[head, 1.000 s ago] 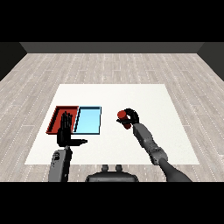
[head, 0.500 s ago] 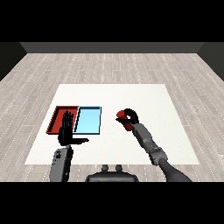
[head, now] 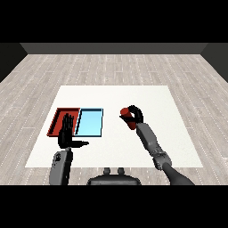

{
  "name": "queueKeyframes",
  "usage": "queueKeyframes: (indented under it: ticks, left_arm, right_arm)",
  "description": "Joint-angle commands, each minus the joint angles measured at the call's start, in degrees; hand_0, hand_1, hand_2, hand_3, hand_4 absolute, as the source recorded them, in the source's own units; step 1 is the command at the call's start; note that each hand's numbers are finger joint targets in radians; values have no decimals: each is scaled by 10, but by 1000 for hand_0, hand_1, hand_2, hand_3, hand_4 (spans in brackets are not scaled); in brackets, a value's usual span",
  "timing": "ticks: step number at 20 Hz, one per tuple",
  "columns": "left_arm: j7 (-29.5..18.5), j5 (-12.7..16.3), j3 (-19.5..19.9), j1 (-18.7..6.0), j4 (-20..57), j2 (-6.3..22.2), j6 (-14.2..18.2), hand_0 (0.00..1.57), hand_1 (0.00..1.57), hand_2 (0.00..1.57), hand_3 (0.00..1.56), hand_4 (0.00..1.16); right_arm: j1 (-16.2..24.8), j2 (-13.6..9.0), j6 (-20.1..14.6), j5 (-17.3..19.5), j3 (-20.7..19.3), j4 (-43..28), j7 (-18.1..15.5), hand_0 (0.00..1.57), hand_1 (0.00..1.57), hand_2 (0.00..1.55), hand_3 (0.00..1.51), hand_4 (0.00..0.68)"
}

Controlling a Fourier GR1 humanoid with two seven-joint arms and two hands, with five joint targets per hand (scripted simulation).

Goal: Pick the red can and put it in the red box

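**Can in hand, carry to the red tray yet to come**

The right hand [head: 135, 116], right of the frame's centre, has its fingers curled round the red can [head: 128, 118]; the can sits in that grip just over the white worktop [head: 173, 133], though whether it is lifted clear or touching the surface is hard to judge from this angle; it lies well apart from both trays, to the right of the light blue tray [head: 90, 123].

The step in hand looks to be the carry, the grasp being made and the placing not yet done; the red tray [head: 58, 119] lies at the left of the frame, beyond the blue one, so the next move calls for a sweep leftward across the blue tray, high enough to pass its rim, then a lowering into the red tray and a release.

The left hand [head: 67, 133] hovers over the near edge of the red tray with fingers straight and thumb out, holding nothing; it may stand in the way of the drop.

The can shows as a small red shape, tilted in the grip, largely hidden by the black fingers; no marking can be made out.
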Motion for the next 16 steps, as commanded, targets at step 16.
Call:
queueKeyframes:
  ticks: [16]
  left_arm:
    - [129,-61,-127,-21,-86,-26,55,0,0,0,0,0]
  right_arm:
    - [194,18,-76,0,131,-511,139,1449,1449,1407,1384,636]
